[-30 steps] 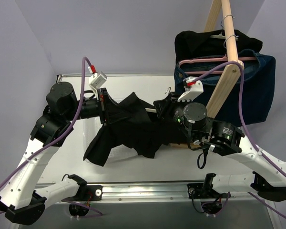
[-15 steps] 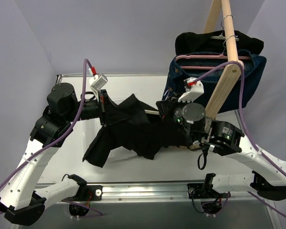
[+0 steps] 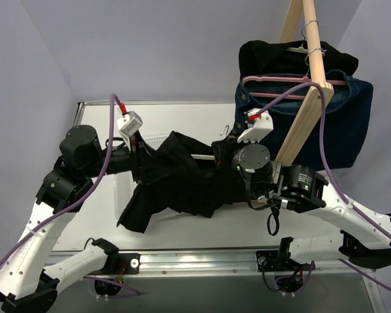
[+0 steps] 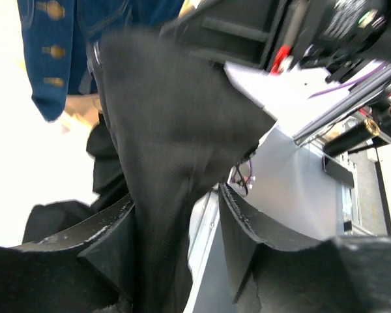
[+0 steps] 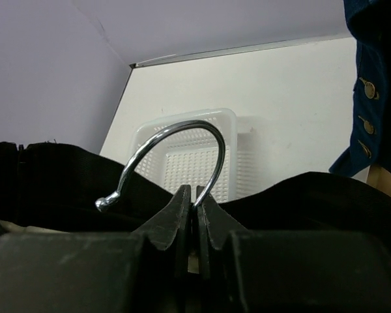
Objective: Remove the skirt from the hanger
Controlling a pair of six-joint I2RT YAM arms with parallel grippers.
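1. White table (image 3: 182, 117) underneath (a blue denim garment (image 3: 339, 124) hangs back right); the skirt (image 3: 182, 182) stretches over it between both arms.
2. Right gripper (image 5: 195, 195) is pressed together on the hanger (image 5: 182, 140), at its wire hook.
3. Left gripper (image 4: 176, 208) has skirt fabric running between its fingers; whether it pinches, I cannot tell.
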